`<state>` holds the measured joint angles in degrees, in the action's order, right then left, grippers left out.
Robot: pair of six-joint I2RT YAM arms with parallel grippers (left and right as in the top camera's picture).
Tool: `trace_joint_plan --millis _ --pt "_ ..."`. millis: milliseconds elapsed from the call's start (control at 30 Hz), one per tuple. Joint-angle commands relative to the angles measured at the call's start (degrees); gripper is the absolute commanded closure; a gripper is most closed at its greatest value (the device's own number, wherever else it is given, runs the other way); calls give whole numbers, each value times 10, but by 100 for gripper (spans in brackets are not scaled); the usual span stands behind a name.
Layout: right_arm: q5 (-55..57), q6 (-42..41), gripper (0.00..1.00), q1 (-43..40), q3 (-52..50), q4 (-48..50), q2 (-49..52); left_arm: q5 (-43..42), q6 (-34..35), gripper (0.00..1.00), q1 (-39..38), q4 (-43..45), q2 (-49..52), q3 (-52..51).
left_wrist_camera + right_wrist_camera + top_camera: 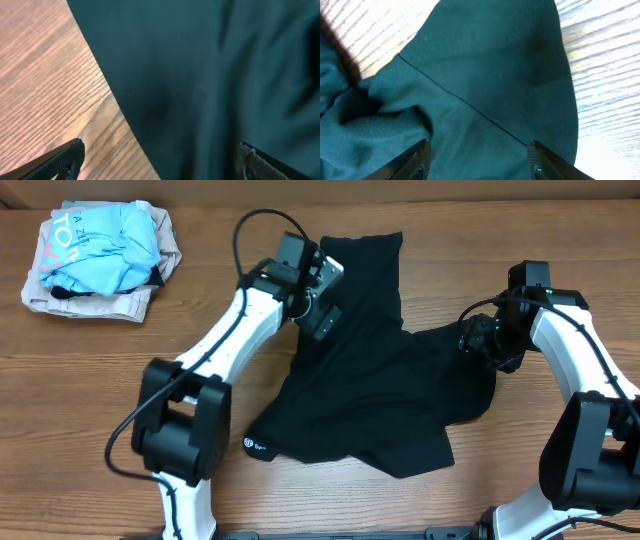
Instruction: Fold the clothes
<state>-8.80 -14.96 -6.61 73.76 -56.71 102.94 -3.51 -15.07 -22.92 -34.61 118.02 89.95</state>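
The black garment point(380, 380) lies crumpled in the middle of the wooden table, with a small white round mark point(249, 445) at its front-left corner. My left gripper point(322, 292) is open over the garment's upper-left edge; in the left wrist view its fingers point(160, 160) straddle the cloth's edge point(210, 75) and bare wood. My right gripper point(478, 338) is open over the garment's right side; in the right wrist view its fingers point(480, 160) straddle a seamed fold of the cloth point(485, 80).
A light-blue printed shirt point(105, 245) lies on a beige folded garment point(90, 300) at the far left of the table. Bare wood point(100, 400) surrounds the black garment.
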Motion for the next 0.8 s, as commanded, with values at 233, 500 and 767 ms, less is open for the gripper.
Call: trace_joint_plan --millis 233,500,767 --pt "-2 -1 35 2 -3 7 -1 101 51 1 -7 3 71 9" --pt "-2 -1 33 2 -3 12 -1 195 132 0 6 -46 83 9" --pt "-2 -1 31 2 -3 35 -1 275 253 0 74 -203 83 9"
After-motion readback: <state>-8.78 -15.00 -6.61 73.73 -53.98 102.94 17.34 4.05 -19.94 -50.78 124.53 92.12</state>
